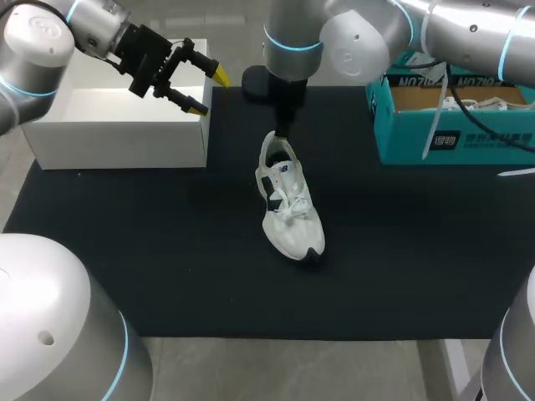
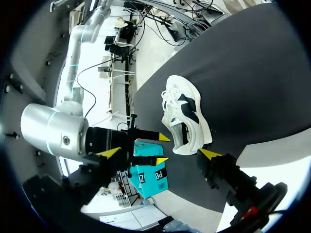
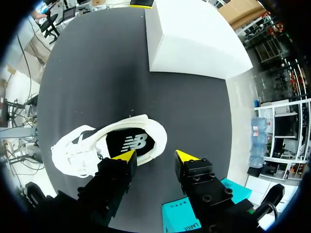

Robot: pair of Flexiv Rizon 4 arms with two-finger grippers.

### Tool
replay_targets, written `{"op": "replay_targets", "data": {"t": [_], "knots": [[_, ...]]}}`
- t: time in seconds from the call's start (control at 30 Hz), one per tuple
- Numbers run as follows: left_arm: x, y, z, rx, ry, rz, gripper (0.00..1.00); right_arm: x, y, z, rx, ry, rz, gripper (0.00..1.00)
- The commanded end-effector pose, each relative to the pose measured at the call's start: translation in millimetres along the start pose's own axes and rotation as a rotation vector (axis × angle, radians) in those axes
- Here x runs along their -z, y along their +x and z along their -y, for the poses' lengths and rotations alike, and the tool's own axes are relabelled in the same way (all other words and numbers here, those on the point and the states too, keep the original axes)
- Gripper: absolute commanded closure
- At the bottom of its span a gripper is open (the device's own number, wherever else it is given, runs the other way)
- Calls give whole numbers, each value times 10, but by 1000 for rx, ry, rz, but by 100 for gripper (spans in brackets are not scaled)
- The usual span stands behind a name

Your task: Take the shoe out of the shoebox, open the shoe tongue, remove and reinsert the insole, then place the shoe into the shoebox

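A white box [image 1: 117, 125] stands at the bench's far-left corner, and the left gripper [image 1: 209, 92] hovers above its right end with its fingers spread, holding nothing. The white shoe [image 1: 288, 205] lies near the middle of the bench, toe toward the near edge. The right gripper [image 3: 155, 156] is at its heel with fingers spread, one tip at the collar rim and the other beyond the heel. The teal shoebox [image 1: 451, 125] sits open at the far-right corner.

The white shoe [image 1: 288, 205] bears black side patches and a black insole [image 3: 130, 144] with a white logo, on a black desk [image 1: 167, 251] beside a white box [image 1: 125, 125] and a teal box [image 1: 451, 125].
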State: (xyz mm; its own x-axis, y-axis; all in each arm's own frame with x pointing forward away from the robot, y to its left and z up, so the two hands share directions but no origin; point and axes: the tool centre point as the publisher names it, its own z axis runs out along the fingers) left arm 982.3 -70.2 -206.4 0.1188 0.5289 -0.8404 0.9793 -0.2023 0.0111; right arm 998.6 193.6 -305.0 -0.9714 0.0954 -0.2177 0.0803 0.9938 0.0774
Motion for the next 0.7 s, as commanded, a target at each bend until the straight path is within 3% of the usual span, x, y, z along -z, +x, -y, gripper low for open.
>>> {"op": "replay_targets", "data": {"t": [0.03,0.23,0.7], "knots": [[-3,-4,12,-1,-3,-3,0,-120,-58,-21,10,0,-25,43],[-3,-4,12,-1,-3,-3,0,-184,-68,-26,26,7,-44,30],[-3,-4,12,-1,-3,-3,0,-407,-123,-77,85,43,-74,25]]}}
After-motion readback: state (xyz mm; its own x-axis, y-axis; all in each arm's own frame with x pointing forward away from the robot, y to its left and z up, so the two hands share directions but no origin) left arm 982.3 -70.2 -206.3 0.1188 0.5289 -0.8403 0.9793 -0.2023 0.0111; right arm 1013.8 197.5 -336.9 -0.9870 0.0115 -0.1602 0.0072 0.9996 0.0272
